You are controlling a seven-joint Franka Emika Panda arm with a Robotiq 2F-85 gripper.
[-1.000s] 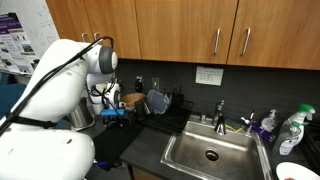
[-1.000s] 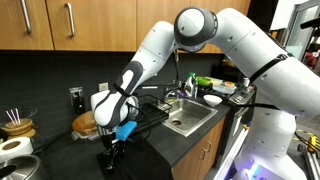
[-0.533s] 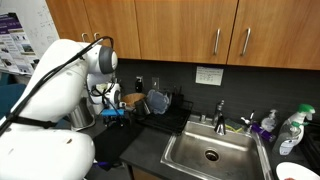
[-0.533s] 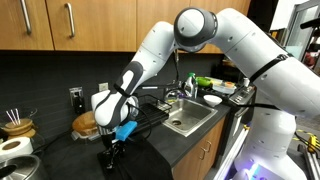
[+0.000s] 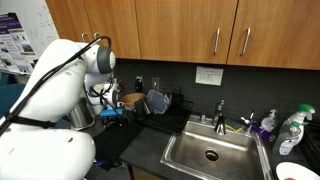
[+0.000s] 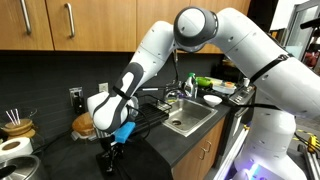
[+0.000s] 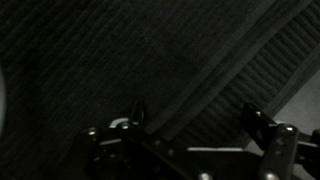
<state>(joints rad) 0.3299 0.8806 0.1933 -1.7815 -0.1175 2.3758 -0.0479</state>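
My gripper (image 7: 192, 112) stands open in the wrist view, its two dark fingers (image 7: 258, 122) wide apart with nothing between them. Below it lies a dark ribbed mat (image 7: 235, 65) next to a finer-textured dark surface. In an exterior view the gripper (image 6: 112, 158) points down just above the black counter (image 6: 150, 140), left of the sink. The blue-marked wrist (image 5: 113, 116) shows beside the dish rack (image 5: 160, 104) in an exterior view, with the dark gripper below it.
A steel sink (image 5: 210, 152) with a faucet (image 5: 220, 114) sits in the counter. Soap bottles (image 5: 290, 130) stand by it. Wooden bowls (image 6: 85, 124) and a cup of sticks (image 6: 15, 124) stand near the wall. Wooden cabinets (image 5: 190, 30) hang overhead.
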